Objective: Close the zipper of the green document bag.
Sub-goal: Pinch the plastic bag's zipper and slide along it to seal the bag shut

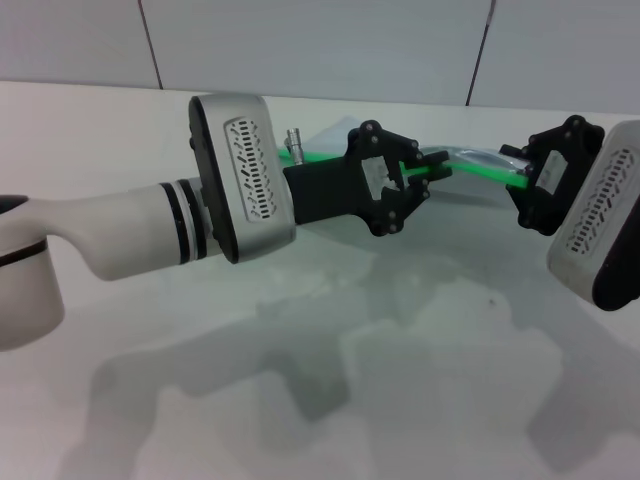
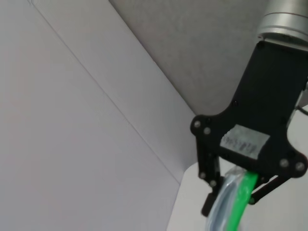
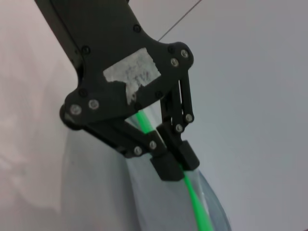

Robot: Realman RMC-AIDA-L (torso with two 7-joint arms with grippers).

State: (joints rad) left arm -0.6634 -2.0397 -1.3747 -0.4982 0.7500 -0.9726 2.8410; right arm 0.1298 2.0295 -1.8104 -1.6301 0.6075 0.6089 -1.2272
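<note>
The green document bag (image 1: 327, 141) is held up above the table between both grippers, and its translucent sheet hangs below the bright green zipper (image 1: 478, 169). My left gripper (image 1: 428, 171) is shut on the zipper near the middle of the strip. My right gripper (image 1: 522, 172) is shut on the zipper's right end. The right wrist view shows the right gripper pinching the zipper (image 3: 195, 202), with the bag (image 3: 103, 192) hanging beneath. In the left wrist view, the left gripper clamps the zipper (image 2: 242, 199). The slider tab is hidden.
A white table (image 1: 400, 380) lies below the bag, carrying the shadows of both arms. A pale panelled wall (image 1: 330, 40) stands close behind.
</note>
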